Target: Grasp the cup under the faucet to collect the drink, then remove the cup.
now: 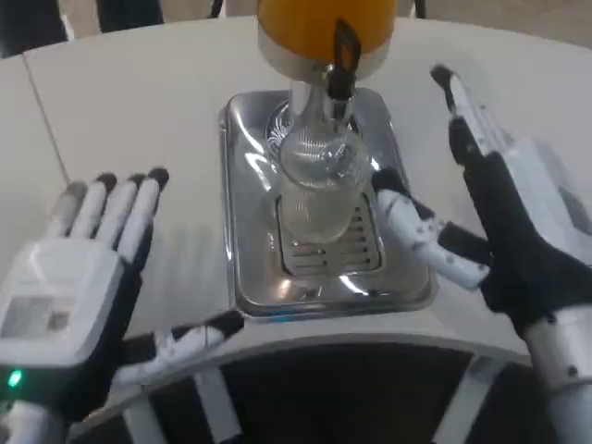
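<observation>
Nearest the robot, its left hand [79,268] is held well above the white table [139,120], fingers stretched forward side by side and the thumb stuck out toward the right — it holds nothing. Across from it the right hand [504,236] stands on edge, palm turned inward, fingers [467,102] reaching up and away, the thumb [421,236] pointing at the cup; spread, empty, just beside the glass and apparently not touching it. Between the two hands sits a shiny steel drip tray [245,240] with a slotted grate. On that grate stands the clear cup [314,190], upright, right under the black faucet [342,60]. Whether there is any drink in it I cannot tell. Farther back, above the faucet, rises the dispenser's orange tank [310,23] on its silver collar.
</observation>
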Controlling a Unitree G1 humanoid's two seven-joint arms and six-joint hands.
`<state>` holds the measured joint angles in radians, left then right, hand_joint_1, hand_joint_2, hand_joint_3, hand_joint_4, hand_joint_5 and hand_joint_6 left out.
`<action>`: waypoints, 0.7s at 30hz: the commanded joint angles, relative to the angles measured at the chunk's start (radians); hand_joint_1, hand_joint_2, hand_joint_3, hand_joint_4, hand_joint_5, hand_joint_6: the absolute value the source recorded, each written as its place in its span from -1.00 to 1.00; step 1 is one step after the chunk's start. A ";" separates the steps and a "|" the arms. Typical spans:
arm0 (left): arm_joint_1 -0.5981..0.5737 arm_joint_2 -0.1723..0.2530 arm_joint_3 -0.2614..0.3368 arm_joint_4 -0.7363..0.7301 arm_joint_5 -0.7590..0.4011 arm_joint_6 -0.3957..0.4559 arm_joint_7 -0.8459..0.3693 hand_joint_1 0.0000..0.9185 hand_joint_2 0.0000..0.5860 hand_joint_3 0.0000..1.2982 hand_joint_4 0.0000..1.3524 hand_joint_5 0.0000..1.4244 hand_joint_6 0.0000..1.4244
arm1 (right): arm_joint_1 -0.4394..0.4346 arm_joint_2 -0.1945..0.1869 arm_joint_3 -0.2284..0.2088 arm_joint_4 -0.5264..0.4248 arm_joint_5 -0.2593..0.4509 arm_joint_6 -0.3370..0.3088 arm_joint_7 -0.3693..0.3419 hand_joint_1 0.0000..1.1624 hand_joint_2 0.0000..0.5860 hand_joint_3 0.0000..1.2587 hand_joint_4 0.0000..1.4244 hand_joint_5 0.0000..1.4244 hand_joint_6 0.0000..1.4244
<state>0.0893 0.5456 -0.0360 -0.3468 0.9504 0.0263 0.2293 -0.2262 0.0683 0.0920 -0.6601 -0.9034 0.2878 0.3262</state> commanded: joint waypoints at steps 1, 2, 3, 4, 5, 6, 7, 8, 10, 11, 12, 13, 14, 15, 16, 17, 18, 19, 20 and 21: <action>0.111 -0.036 0.007 -0.099 0.057 0.029 -0.017 -1.00 -0.64 -1.00 -1.00 -1.00 -1.00 | -0.117 0.035 0.003 0.060 0.072 0.074 -0.036 -0.29 0.51 -1.00 -1.00 -1.00 -1.00; 0.128 -0.046 0.004 -0.114 0.069 0.031 -0.014 -1.00 -0.64 -1.00 -1.00 -1.00 -1.00 | -0.141 0.044 0.003 0.077 0.096 0.088 -0.045 -0.29 0.51 -1.00 -1.00 -1.00 -1.00; 0.143 -0.056 0.000 -0.125 0.077 0.029 -0.010 -1.00 -0.64 -1.00 -1.00 -1.00 -1.00 | -0.157 0.047 0.003 0.088 0.113 0.098 -0.053 -0.29 0.51 -1.00 -1.00 -1.00 -1.00; 0.151 -0.063 -0.002 -0.130 0.081 0.027 -0.009 -1.00 -0.63 -1.00 -1.00 -1.00 -1.00 | -0.176 0.049 0.010 0.102 0.126 0.097 -0.067 -0.29 0.51 -1.00 -1.00 -1.00 -1.00; 0.161 -0.073 -0.005 -0.135 0.089 0.025 -0.005 -1.00 -0.60 -1.00 -1.00 -1.00 -1.00 | -0.197 0.042 0.018 0.117 0.140 0.089 -0.077 -0.29 0.51 -1.00 -1.00 -1.00 -1.00; 0.170 -0.087 -0.009 -0.141 0.097 0.025 0.000 -1.00 -0.57 -1.00 -1.00 -1.00 -1.00 | -0.212 0.041 0.025 0.130 0.157 0.084 -0.087 -0.29 0.51 -1.00 -1.00 -1.00 -1.00; 0.177 -0.098 -0.014 -0.144 0.103 0.024 0.005 -1.00 -0.57 -1.00 -1.00 -1.00 -1.00 | -0.222 0.040 0.030 0.139 0.170 0.082 -0.095 -0.28 0.51 -1.00 -1.00 -1.00 -1.00; 0.182 -0.107 -0.016 -0.146 0.107 0.023 0.007 -1.00 -0.56 -1.00 -1.00 -1.00 -1.00 | -0.230 0.042 0.031 0.147 0.193 0.084 -0.097 -0.28 0.51 -1.00 -1.00 -1.00 -1.00; 0.185 -0.117 -0.017 -0.148 0.107 0.019 0.005 -1.00 -0.56 -1.00 -1.00 -1.00 -1.00 | -0.236 0.032 0.045 0.160 0.219 0.068 -0.112 -0.28 0.51 -1.00 -1.00 -1.00 -1.00; 0.186 -0.119 -0.017 -0.149 0.108 0.017 0.003 -1.00 -0.56 -1.00 -1.00 -1.00 -1.00 | -0.235 0.029 0.052 0.163 0.234 0.054 -0.123 -0.28 0.51 -1.00 -1.00 -1.00 -1.00; 0.186 -0.122 -0.017 -0.148 0.105 0.013 0.002 -1.00 -0.56 -1.00 -1.00 -1.00 -1.00 | -0.236 0.023 0.057 0.165 0.249 0.046 -0.127 -0.28 0.51 -1.00 -1.00 -1.00 -1.00; 0.187 -0.125 -0.017 -0.148 0.104 0.009 0.003 -1.00 -0.56 -1.00 -1.00 -1.00 -1.00 | -0.237 0.018 0.061 0.167 0.263 0.042 -0.131 -0.28 0.51 -1.00 -1.00 -1.00 -1.00; 0.187 -0.126 -0.017 -0.147 0.102 0.007 0.004 -1.00 -0.55 -1.00 -1.00 -1.00 -1.00 | -0.237 0.017 0.062 0.168 0.276 0.041 -0.134 -0.28 0.51 -1.00 -1.00 -1.00 -1.00; 0.188 -0.128 -0.016 -0.147 0.102 0.004 0.007 -1.00 -0.55 -1.00 -1.00 -1.00 -1.00 | -0.235 0.012 0.060 0.171 0.294 0.037 -0.136 -0.27 0.51 -1.00 -1.00 -1.00 -1.00; 0.190 -0.130 -0.014 -0.146 0.099 0.002 0.009 -1.00 -0.55 -1.00 -1.00 -1.00 -1.00 | -0.234 0.005 0.056 0.174 0.312 0.032 -0.139 -0.27 0.51 -1.00 -1.00 -1.00 -1.00; 0.191 -0.134 -0.011 -0.144 0.094 0.000 0.011 -1.00 -0.55 -1.00 -1.00 -1.00 -1.00 | -0.232 -0.001 0.053 0.177 0.325 0.029 -0.141 -0.27 0.51 -1.00 -1.00 -1.00 -1.00; 0.192 -0.137 -0.009 -0.142 0.091 -0.001 0.013 -1.00 -0.55 -1.00 -1.00 -1.00 -1.00 | -0.230 -0.006 0.048 0.180 0.340 0.026 -0.145 -0.27 0.51 -1.00 -1.00 -1.00 -1.00; 0.192 -0.139 -0.007 -0.140 0.087 -0.002 0.015 -1.00 -0.55 -1.00 -1.00 -1.00 -1.00 | -0.234 -0.008 0.044 0.183 0.351 0.032 -0.150 -0.27 0.51 -1.00 -1.00 -1.00 -1.00; 0.191 -0.140 -0.005 -0.136 0.086 -0.004 0.018 -1.00 -0.55 -1.00 -1.00 -1.00 -1.00 | -0.243 -0.001 0.037 0.187 0.366 0.035 -0.167 -0.27 0.51 -1.00 -1.00 -1.00 -1.00; 0.190 -0.141 -0.003 -0.132 0.080 -0.007 0.021 -1.00 -0.55 -1.00 -1.00 -1.00 -1.00 | -0.249 0.003 0.033 0.191 0.377 0.038 -0.180 -0.27 0.51 -1.00 -1.00 -1.00 -1.00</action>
<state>0.2672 0.4116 -0.0479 -0.4840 1.0323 0.0354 0.2301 -0.4560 0.0650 0.1405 -0.4753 -0.5509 0.3306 0.1867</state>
